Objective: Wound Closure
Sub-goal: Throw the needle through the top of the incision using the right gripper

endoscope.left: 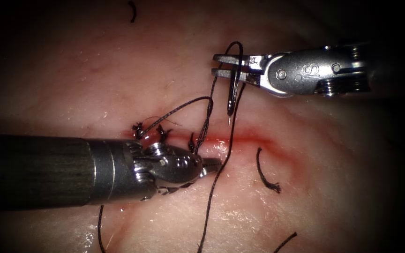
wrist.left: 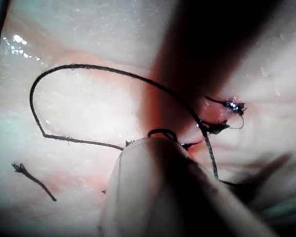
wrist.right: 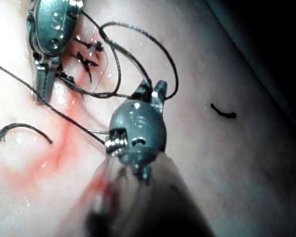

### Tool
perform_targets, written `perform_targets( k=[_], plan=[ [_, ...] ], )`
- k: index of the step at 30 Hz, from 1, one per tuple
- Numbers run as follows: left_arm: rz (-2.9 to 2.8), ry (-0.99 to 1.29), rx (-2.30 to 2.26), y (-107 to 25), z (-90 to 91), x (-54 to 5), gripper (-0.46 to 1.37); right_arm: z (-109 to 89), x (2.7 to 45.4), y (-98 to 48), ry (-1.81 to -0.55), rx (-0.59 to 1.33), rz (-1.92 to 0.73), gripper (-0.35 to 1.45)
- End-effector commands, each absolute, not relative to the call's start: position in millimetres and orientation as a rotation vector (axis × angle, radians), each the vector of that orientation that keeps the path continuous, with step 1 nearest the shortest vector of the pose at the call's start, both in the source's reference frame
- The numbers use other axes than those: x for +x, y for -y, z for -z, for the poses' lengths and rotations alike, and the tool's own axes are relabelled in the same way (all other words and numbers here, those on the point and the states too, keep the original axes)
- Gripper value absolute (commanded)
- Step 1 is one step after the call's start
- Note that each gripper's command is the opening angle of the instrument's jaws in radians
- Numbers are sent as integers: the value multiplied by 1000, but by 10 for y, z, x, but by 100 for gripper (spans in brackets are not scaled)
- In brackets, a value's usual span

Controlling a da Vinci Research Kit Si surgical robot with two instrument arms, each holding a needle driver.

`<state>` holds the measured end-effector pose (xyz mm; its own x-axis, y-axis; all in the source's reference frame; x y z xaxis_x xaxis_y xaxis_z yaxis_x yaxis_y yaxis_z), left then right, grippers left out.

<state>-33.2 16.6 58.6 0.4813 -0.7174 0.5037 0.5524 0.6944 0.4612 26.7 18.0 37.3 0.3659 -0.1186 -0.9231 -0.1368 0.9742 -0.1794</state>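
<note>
My right tool (endoscope.left: 217,64) comes in from the upper right, its jaws parted and the thread looped over them. The needle hangs free above the tissue (endoscope.left: 305,154), tip down over the red cut (endoscope.left: 247,137). The thread (endoscope.left: 212,187) loops from the needle to the knotted stitches (endoscope.left: 139,127) at the cut's left end and trails toward the front. My left tool (endoscope.left: 214,164) lies low beside the cut with jaws shut; the thread runs against its tip, and I cannot tell whether it is gripped. The right wrist view shows the left tool (wrist.right: 39,94) and the right tool (wrist.right: 155,90).
Cut thread ends lie loose on the tissue: one right of the cut (endoscope.left: 266,173), one at the far edge (endoscope.left: 132,11), one at the front right (endoscope.left: 284,241). Red fluid stains the cut line. A wide thread loop (wrist.left: 39,98) rests on the tissue.
</note>
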Motion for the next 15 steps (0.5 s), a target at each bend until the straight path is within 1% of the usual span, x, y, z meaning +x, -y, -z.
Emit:
perform_targets(
  k=[1,15],
  plan=[
    [784,735,245,-164,-590,-332,-35,-373,267,-180,-1199,-255,-11,-35],
    [789,756,270,-155,-593,-339,-35,-380,268,-162,-1199,-328,53,-35]
  ],
)
